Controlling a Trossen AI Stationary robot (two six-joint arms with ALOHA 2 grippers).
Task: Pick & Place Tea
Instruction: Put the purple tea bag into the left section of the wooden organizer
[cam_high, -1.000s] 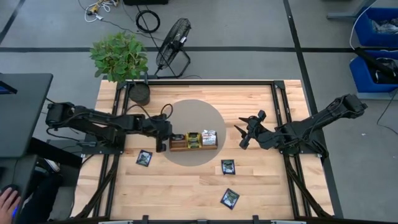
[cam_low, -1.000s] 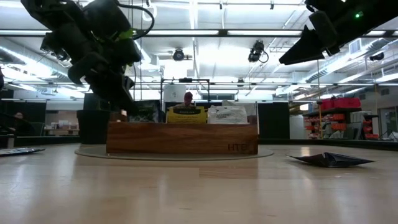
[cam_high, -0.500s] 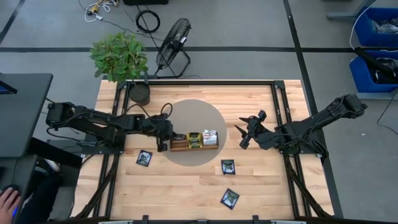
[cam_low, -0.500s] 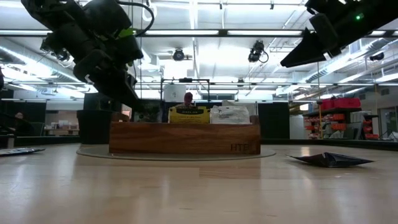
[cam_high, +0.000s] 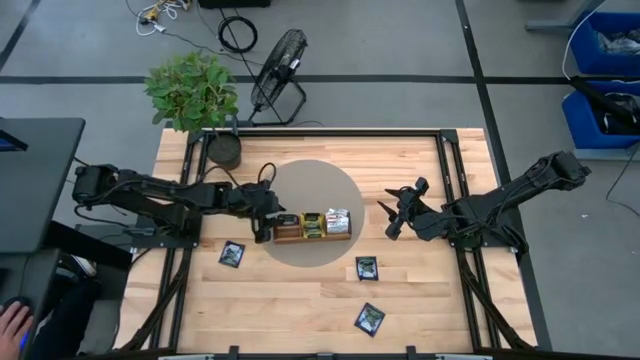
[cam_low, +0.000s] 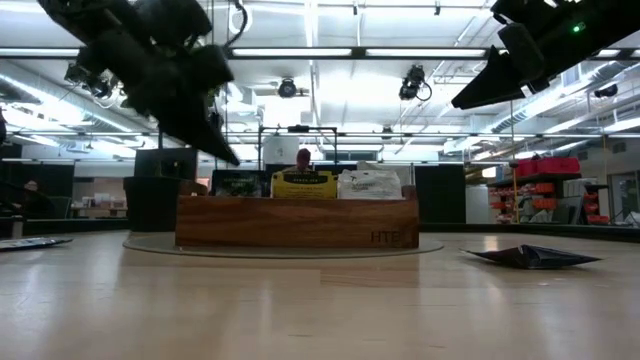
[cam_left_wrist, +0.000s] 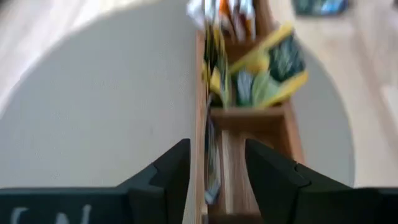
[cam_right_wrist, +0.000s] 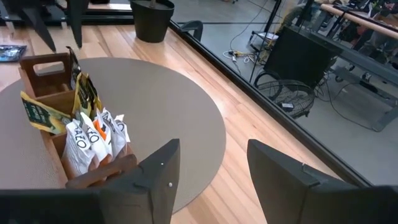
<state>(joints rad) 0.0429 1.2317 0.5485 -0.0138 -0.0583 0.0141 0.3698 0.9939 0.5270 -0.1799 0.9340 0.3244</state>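
The tea sachets (cam_high: 366, 268) should be light, thin, limp and rather slick; pinch one by an edge. They are flat squares: black-green, yellow, white-orange. Several stand in the wooden tray (cam_high: 311, 235); three lie on the tabletop (cam_high: 300, 300) near it. The left tool (cam_high: 264, 221) hangs released over the tray's end, holding nothing; the right tool (cam_high: 392, 213) waits spread beside the tray.

both arms are dark, near-black, built of chunky jointed segments with black cables looped along them. the left gripper (cam_high: 266, 226) and right gripper (cam_high: 388, 217) end in two plain, black, wedge-shaped fingers (cam_right_wrist: 163, 176).
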